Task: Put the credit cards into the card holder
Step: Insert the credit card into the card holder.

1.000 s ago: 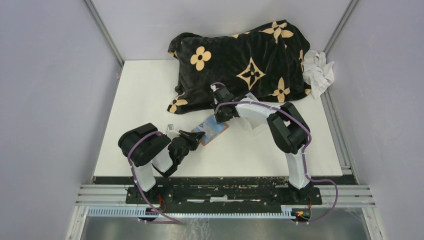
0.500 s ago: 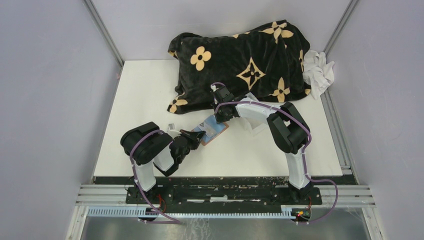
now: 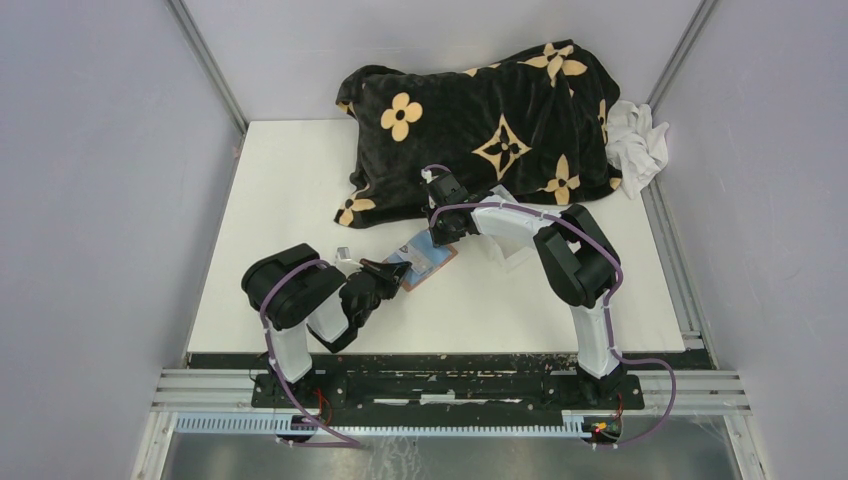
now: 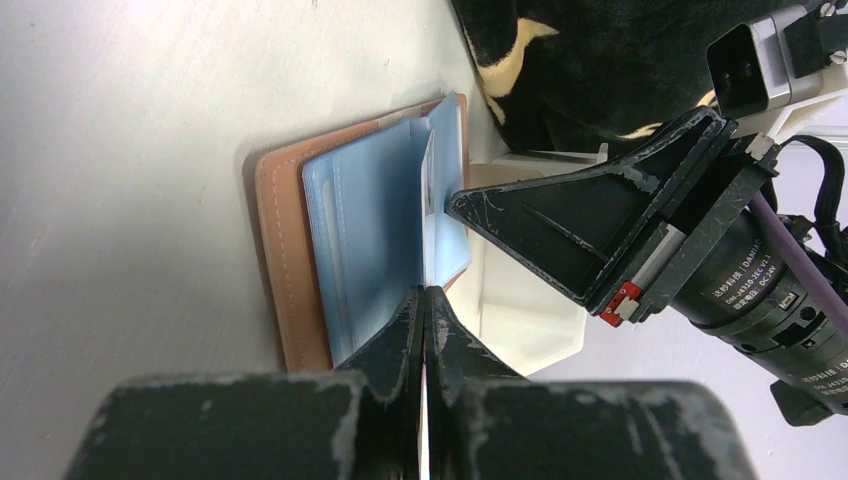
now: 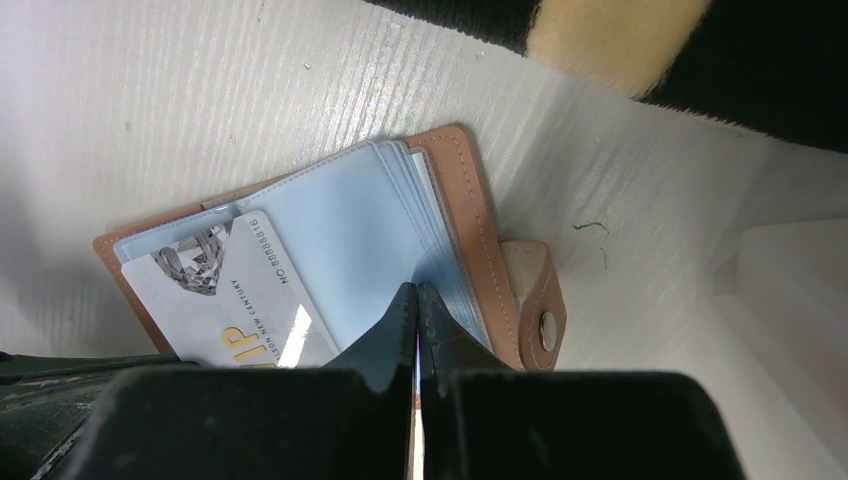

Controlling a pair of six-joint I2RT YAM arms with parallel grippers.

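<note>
Top external view, with wrist views:
1. Black flowered blanket [image 3: 480, 130], far side of white table [image 3: 290, 200].
2. Card holder [image 5: 470, 210], open, mid-table, just near the blanket.
3. Right gripper [image 5: 415, 292], clenched, tips on blue sleeves [image 5: 340, 240].
4. Left gripper [image 4: 425, 295], clenched, seemingly pinching the card's end.
5. Credit card [image 5: 225, 300], silver, partly inside the left sleeve.

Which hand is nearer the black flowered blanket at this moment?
Right. The right hand sits just in front of the blanket, at its near edge, over the card holder. The left hand is at the holder's nearer side, farther from the blanket.
</note>
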